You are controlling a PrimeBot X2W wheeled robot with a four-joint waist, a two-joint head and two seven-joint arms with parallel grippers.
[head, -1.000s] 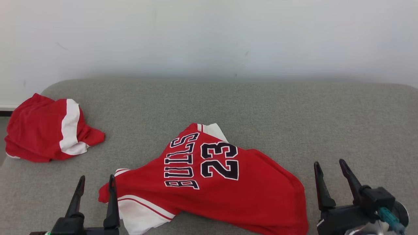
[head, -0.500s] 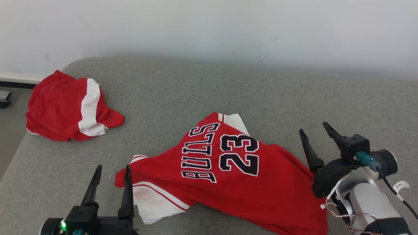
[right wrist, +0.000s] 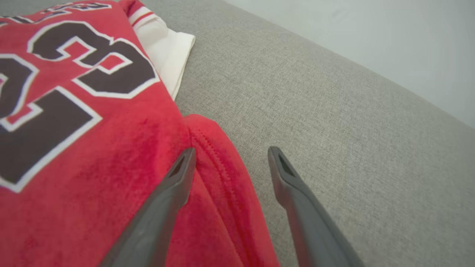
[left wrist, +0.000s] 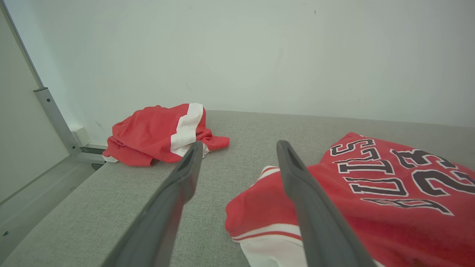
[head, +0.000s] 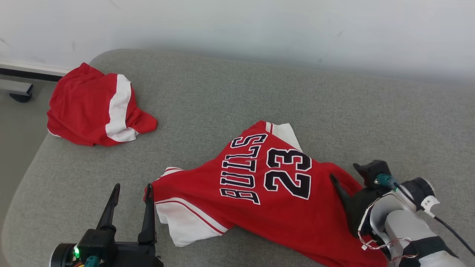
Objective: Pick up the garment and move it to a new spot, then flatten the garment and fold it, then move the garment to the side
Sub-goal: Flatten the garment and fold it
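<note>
A red jersey (head: 267, 193) with "BULLS 23" in black lies crumpled on the grey cushion (head: 259, 92), a white panel at its near-left end. My left gripper (head: 131, 187) stands open just left of the jersey's left corner; in the left wrist view its right finger (left wrist: 297, 185) overlaps that corner of the jersey (left wrist: 371, 193). My right gripper (head: 345, 173) is tilted down at the jersey's right edge. In the right wrist view this gripper (right wrist: 231, 150) is open, its left finger over the red hem (right wrist: 222, 174) and its right finger over bare cushion.
A second red-and-white garment (head: 96, 107) lies bunched at the cushion's back-left corner, also in the left wrist view (left wrist: 163, 133). A white wall (head: 237, 26) runs behind. The cushion's left edge drops to floor with a metal bar (head: 15, 87).
The head camera has shifted, so the whole scene sits further right and higher. My right gripper has swung forward and down onto the jersey's right edge. The left gripper holds its place.
</note>
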